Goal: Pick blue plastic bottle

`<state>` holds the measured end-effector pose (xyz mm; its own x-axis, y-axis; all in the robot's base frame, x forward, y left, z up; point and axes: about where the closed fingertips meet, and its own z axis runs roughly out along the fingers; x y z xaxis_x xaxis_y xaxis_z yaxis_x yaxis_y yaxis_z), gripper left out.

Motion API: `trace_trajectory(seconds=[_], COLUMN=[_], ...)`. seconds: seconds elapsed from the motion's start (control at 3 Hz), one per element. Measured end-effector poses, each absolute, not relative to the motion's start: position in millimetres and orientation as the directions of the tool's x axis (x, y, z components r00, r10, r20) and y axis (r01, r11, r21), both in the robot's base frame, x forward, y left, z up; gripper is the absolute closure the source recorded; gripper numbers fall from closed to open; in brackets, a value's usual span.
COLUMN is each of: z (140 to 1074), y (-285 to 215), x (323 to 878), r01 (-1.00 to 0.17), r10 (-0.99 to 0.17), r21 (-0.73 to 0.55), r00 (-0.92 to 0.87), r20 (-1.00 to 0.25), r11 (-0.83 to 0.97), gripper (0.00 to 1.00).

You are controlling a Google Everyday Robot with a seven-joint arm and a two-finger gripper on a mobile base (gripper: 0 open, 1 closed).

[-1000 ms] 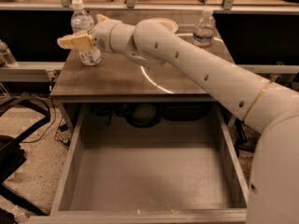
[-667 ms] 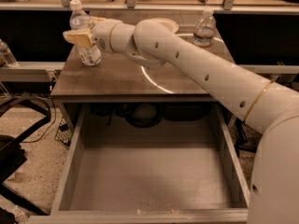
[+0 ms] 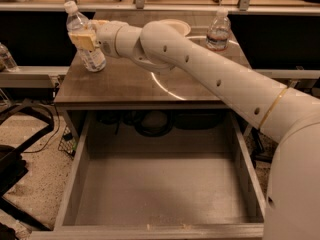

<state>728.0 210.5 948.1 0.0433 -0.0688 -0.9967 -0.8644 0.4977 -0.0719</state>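
The hand [image 3: 83, 39] is closed around the blue plastic bottle [image 3: 94, 59] at the far left corner of the tabletop [image 3: 125, 86]. It leans, so a loose hold might let it slip and fall

gripper [image 3: 84, 38] at table [image 3: 125, 86] back-left, clamped across blue plastic bottle [image 3: 94, 59], hides its mid-label; far finger hidden; left-edge bottle [image 3: 6, 59] cut off

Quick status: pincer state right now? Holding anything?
Pincer: closed on the blue plastic bottle, which is tilted, at the left rear of the table.
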Motion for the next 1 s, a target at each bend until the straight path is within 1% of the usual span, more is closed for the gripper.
trace_trajectory(seconds=[0.33, 0.67, 1.0], z=[948, 953, 979], y=[213, 214, 207], x=[727, 726, 722], r01=[-0.866, -0.869, -0.876], r10=[-0.068, -0.058, -0.032], r21=[-0.072, -0.068, -0.072], r00=[0.043, 0.045, 0.064], r20=[-0.997, -0.997, -0.997], r11=[0.494, 0.491, 0.478], gripper=[1.00, 1.00, 1.00])
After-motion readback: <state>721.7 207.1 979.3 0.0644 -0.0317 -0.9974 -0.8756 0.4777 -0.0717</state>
